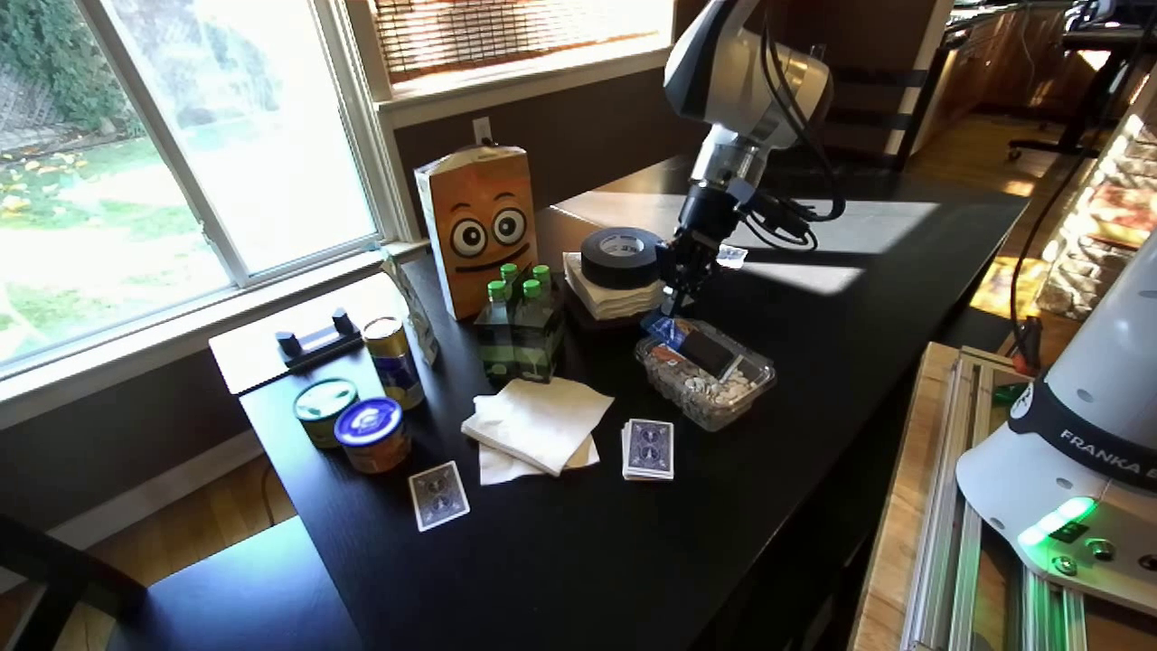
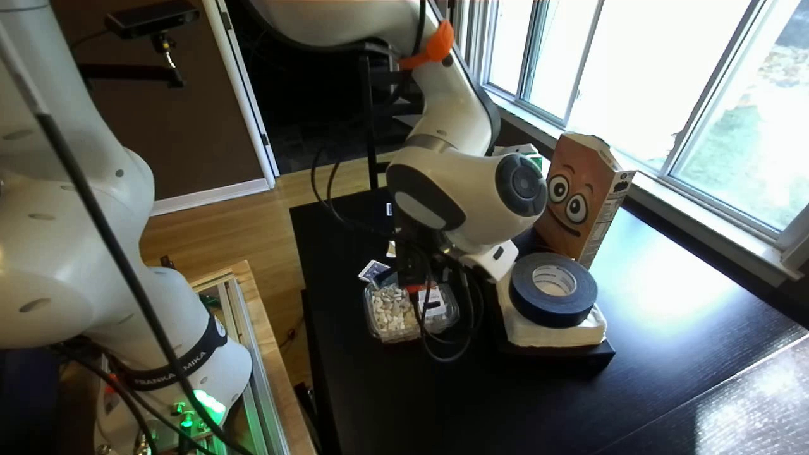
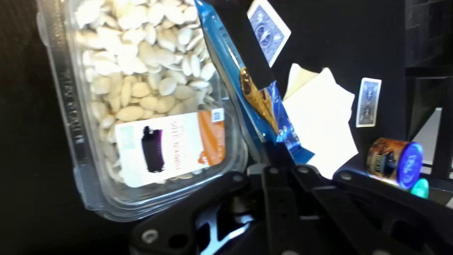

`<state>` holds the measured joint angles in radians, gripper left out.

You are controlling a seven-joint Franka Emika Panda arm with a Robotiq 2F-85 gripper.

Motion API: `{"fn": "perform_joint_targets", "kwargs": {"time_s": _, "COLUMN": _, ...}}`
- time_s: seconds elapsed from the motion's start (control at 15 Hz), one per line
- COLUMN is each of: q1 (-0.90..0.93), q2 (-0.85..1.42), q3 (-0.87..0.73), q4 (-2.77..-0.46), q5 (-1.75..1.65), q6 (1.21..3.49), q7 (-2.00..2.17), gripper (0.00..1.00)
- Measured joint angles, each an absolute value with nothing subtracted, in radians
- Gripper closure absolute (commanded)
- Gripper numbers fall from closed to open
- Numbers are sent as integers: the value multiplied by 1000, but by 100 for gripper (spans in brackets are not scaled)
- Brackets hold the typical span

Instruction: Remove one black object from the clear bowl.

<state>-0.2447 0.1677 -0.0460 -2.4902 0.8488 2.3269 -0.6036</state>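
Note:
The black object [image 1: 708,351] is a flat oblong wrapped bar with blue ends. In the wrist view the bar [image 3: 255,95] shows blue edges and a brown picture. It also shows partly in an exterior view [image 2: 383,278]. The clear bowl [image 3: 65,102] is a see-through lidded plastic container of pale seeds with a white and orange label. It shows in both exterior views [image 1: 755,384] [image 2: 371,321]. My gripper [image 3: 272,154] is shut on one end of the bar, over the container's edge [image 1: 671,306]. I cannot tell whether the bar touches the lid.
A black tape roll [image 1: 621,258] on a napkin stack [image 1: 604,297] stands close beside the gripper. Green-capped bottles [image 1: 520,330], an orange face box [image 1: 479,226] and cans [image 1: 372,434] stand further off. Napkins [image 1: 542,425] and a card deck [image 1: 649,449] lie near the container.

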Motion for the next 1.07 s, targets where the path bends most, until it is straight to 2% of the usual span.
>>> {"fn": "perform_joint_targets", "kwargs": {"time_s": 0.33, "q1": -140, "q2": 77, "q3": -19, "q4": -2521, "q5": 850, "q6": 2247, "q7": -531, "gripper": 100}}
{"fn": "perform_joint_targets", "kwargs": {"time_s": 0.73, "q1": -5, "q2": 122, "q3": 63, "q4": -2509, "q5": 862, "q6": 2213, "q7": -391, "gripper": 99}}
{"fn": "perform_joint_targets", "kwargs": {"time_s": 1.07, "q1": 9, "q2": 140, "q3": 70, "q4": -2491, "q5": 862, "q6": 2169, "q7": -381, "gripper": 100}}
